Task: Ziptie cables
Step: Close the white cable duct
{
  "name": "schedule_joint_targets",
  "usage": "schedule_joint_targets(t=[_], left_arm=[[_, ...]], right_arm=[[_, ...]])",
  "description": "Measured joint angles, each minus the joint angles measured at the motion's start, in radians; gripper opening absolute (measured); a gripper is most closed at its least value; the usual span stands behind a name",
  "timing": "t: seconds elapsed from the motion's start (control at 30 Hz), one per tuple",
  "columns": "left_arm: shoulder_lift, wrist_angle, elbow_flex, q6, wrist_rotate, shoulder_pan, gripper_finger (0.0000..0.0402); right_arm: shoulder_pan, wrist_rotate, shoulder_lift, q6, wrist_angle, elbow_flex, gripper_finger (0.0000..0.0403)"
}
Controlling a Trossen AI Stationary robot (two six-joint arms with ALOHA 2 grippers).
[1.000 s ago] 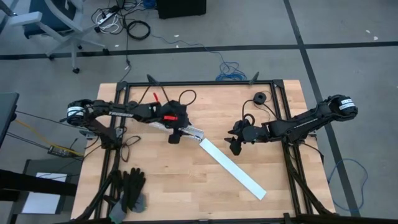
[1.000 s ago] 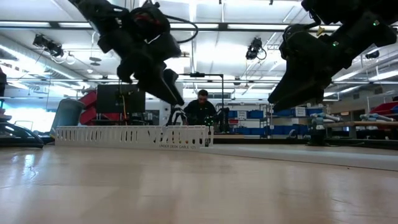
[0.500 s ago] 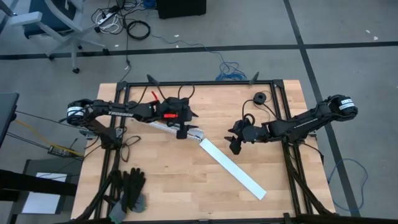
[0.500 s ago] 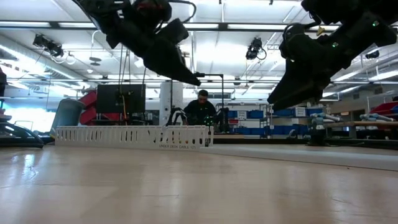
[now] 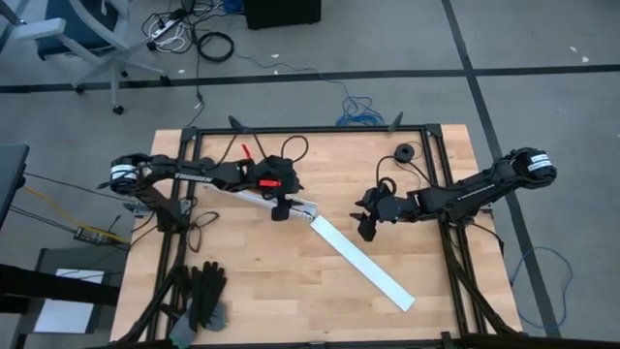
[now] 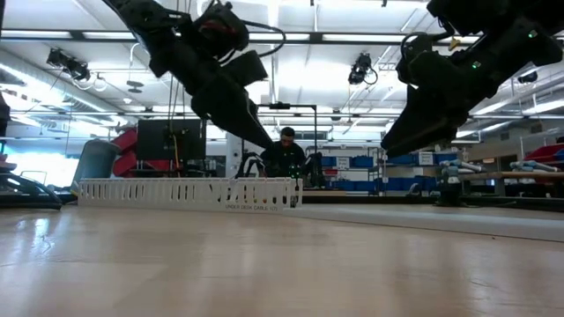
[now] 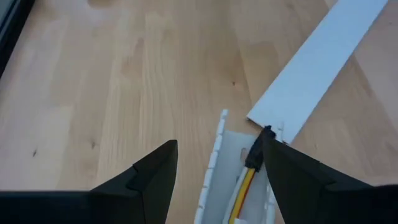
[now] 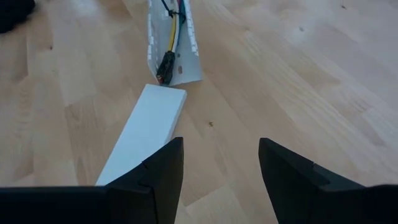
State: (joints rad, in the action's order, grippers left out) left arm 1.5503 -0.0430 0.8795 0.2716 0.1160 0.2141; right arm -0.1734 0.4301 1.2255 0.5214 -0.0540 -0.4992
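Cables [image 8: 171, 28], seemingly yellow and blue, dark-plugged, lie in channel [image 8: 186, 62]

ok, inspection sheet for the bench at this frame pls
Surface: wooden table, bare around the work.
Job's things: cables, yellow, green and blue, lie in the white slotted channel; dark plug end at its open end. Flat white cover strip lies beside that end.
Clutter: black gloves at the table's front left corner.
Grippers: left gripper open above the channel end; right gripper open, empty, off the strip.
Cables: black tie already around them.
Surroundings: person beyond the table; office chair on the floor.
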Motion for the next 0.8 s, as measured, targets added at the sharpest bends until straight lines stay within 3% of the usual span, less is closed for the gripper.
schedule_joint_targets(t=[0.3,0.47,0.8], left_arm=[[0.062,0.036,0.0,-0.057,0.0,-0.005,0.0214],[0.062,0.001,0.0,-0.092,0.079,-0.005,0.0214],[0.093,-0.014,-0.001,-0.036,0.096,-0.005,0.0214]], right_arm=[[0.0,-0.005,0.0,0.025,0.006,0.0,0.0189],[-0.001,-0.006,0.0,0.035,0.005,0.0,0.0188],[-0.001,-0.006,0.0,0.056,0.004,0.0,0.0188]])
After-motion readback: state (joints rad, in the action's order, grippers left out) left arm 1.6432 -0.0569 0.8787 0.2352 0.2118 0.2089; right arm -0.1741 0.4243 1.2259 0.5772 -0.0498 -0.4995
